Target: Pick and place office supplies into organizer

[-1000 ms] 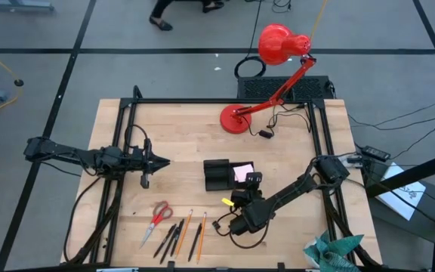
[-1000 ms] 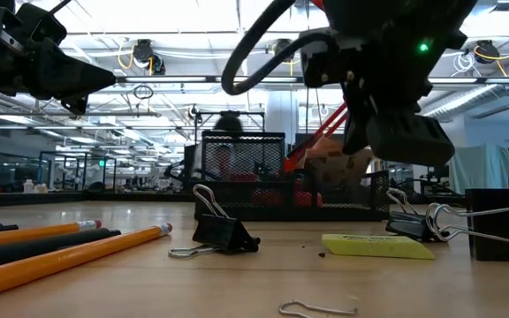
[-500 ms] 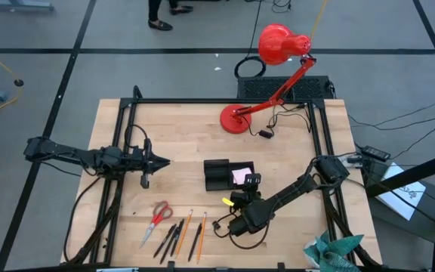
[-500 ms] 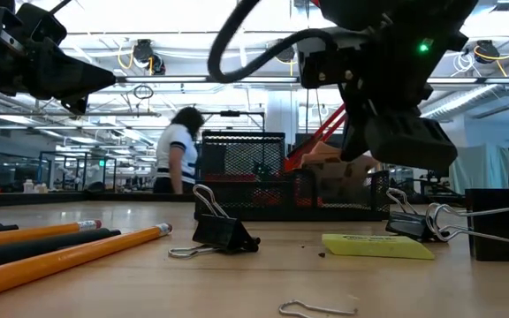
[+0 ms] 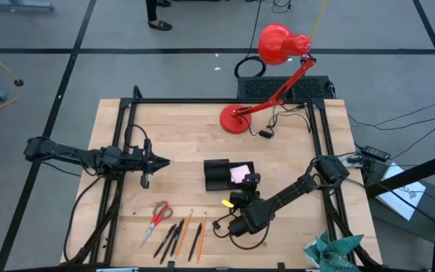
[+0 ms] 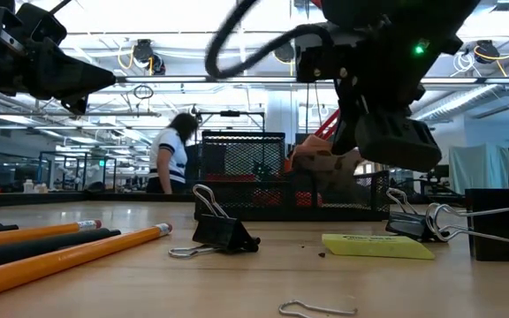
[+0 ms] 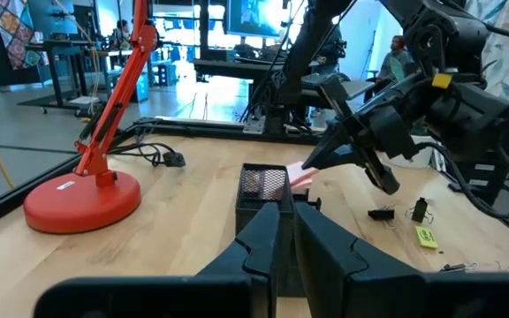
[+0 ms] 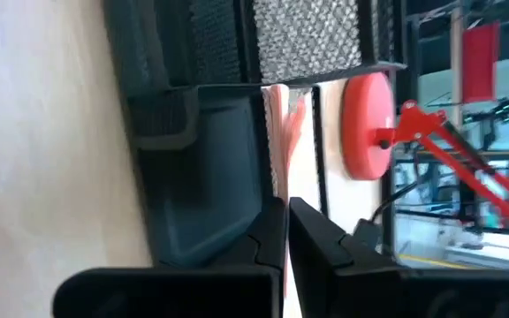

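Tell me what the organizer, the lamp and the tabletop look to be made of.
Organizer: black metal mesh, judging by the see-through grid in its walls. Lamp: probably painted metal; its red shade and base are smooth and glossy, though plastic is possible. Tabletop: pale wood with visible plank seams and grain, matte finish.

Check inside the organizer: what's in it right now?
The organizer holds a pink sticky pad in its right compartment, with the shut right gripper at it. The left compartments look dark; any contents there can't be made out.
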`<state>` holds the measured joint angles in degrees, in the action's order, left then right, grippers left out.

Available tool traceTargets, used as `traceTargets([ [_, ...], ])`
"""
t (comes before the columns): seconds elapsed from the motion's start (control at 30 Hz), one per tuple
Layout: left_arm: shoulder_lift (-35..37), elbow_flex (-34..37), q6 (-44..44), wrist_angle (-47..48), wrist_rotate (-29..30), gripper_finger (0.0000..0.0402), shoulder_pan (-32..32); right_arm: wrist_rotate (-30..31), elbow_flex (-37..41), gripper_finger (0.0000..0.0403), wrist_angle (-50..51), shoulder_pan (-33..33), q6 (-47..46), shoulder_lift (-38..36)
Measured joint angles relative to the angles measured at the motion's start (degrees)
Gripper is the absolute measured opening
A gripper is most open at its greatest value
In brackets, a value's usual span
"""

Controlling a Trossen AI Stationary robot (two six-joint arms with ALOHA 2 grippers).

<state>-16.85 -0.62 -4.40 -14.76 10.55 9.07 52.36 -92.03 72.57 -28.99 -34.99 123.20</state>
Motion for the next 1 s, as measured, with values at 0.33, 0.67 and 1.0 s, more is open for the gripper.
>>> traceTargets([
  [0.33, 0.0, 0.0, 0.1, 0.0, 0.0, 0.0047, 0.0, -1.4, 5.9, 0.0000, -2.6, 0.0, -4.3, 0.0],
  [0.67, 0.0, 0.0, 0.1, 0.0, 0.0, 0.0047, 0.0, -4.7, 6.3, 0.0016, -7.6, 0.3, -1.8, 0.0],
  [1.0, 0.0, 0.0, 0.1, 0.0, 0.0, 0.0047, 0.0, -7.7, 6.3, 0.0052, -8.1, 0.8, -0.5, 0.0],
])
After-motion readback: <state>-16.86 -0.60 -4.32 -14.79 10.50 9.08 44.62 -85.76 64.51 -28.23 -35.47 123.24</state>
